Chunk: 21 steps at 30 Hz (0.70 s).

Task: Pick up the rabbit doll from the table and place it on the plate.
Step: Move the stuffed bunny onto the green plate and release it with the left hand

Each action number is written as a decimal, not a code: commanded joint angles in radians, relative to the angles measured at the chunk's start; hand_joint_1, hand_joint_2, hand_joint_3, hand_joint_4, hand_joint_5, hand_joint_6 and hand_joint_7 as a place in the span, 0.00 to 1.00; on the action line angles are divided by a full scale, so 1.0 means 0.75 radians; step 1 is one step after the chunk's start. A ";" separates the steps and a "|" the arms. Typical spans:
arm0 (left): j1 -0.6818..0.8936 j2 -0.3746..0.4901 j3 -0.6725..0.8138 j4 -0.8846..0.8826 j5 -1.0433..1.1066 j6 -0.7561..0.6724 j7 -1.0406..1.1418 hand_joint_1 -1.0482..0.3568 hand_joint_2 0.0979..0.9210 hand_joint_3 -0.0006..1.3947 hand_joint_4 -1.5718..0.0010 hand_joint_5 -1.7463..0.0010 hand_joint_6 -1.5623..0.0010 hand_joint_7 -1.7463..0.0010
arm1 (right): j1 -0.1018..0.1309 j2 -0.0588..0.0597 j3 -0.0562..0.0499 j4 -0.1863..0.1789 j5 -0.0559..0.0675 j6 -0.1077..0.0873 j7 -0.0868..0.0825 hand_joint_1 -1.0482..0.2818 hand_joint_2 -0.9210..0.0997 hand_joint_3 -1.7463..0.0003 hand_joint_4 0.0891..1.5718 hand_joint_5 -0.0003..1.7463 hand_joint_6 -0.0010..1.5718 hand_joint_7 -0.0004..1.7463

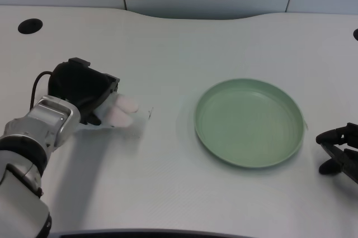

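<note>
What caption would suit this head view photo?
Robot's left hand over a white, pink-tinged rabbit doll, beside an empty round green plate.

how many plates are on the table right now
1. The green plate sits right of center with nothing on it, away from the left hand, which covers the white rabbit doll.

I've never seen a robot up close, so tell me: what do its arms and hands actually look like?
The left arm is a chunky silver-and-white forearm with a dark band near the elbow. It ends in a bulky black left hand, with a thin black cable looping out behind the wrist. At the right edge only the black fingers of the right hand show.
</note>
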 commanded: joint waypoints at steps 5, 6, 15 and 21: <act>-0.068 0.007 0.056 0.002 -0.055 -0.020 -0.084 0.57 1.00 0.06 0.52 0.00 0.61 0.17 | 0.012 -0.005 0.004 0.012 -0.003 0.020 -0.008 0.20 0.00 0.96 0.57 0.58 0.52 0.51; -0.081 0.001 0.070 -0.002 -0.070 -0.035 -0.091 0.56 1.00 0.07 0.51 0.00 0.61 0.16 | 0.012 -0.004 0.007 0.007 -0.007 0.025 -0.012 0.20 0.00 0.96 0.57 0.58 0.52 0.51; -0.186 -0.131 0.125 -0.036 -0.130 -0.112 -0.060 0.58 0.96 0.01 0.48 0.00 0.62 0.05 | -0.006 -0.016 0.025 0.039 -0.018 0.012 -0.004 0.18 0.00 0.95 0.54 0.61 0.48 0.56; -0.214 -0.224 0.138 -0.052 -0.162 -0.171 -0.094 0.59 0.95 0.01 0.45 0.00 0.61 0.00 | 0.013 -0.007 0.004 -0.005 0.036 0.056 0.034 0.17 0.00 0.96 0.54 0.60 0.48 0.57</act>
